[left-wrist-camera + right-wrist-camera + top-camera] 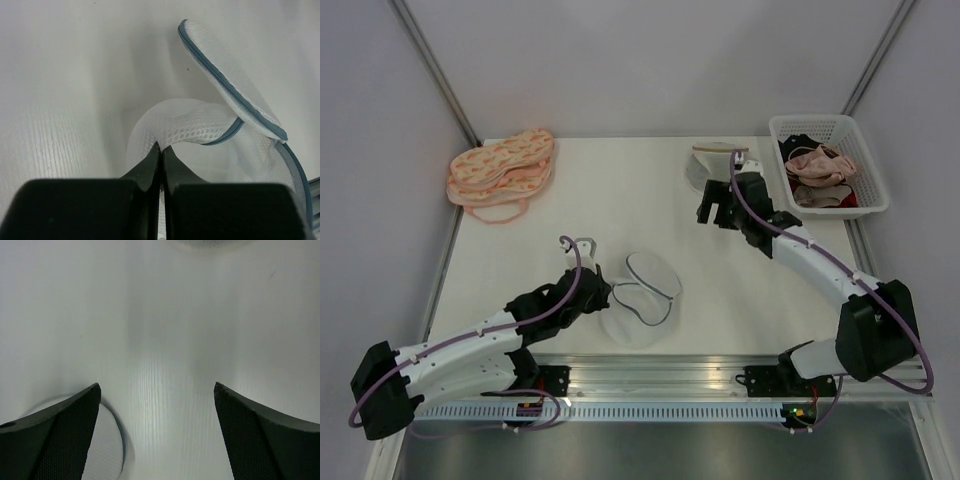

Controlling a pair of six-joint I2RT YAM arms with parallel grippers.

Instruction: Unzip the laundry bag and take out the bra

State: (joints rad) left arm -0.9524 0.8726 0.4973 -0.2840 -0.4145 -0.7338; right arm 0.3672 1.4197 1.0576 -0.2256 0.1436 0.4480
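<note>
From above, the laundry bag [642, 300] lies unzipped on the desk [620, 200], near the front edge and a little left of centre. Its long axis runs from near-left to far-right, and the lid half is folded out toward the far right. The left arm stretches low from its base at the near left corner, diagonally to the bag, with the left gripper [603, 296] at the bag's left side. The right arm reaches from its base at the near right toward the far side, and the right gripper [712, 212] hangs well apart from the bag. I count two round mesh bags: this one, and a greyer mesh bag [705, 165] at the far side. There is one white basket [820, 122] at the far right and one stack of peach bras [502, 168] at the far left. Pale pink fabric on top in the basket looks to be the bra [817, 162], though it is small here.

In the left wrist view, the left gripper [160, 152] has its jaws pressed together on a fold of the bag's [200, 125] white mesh. The lid flap [235, 85], edged in blue-grey, tilts up to the right.

In the right wrist view, the right gripper [157, 385] has its jaws spread wide, with bare desk [160, 315] and the edge of a mesh bag between them.
</note>
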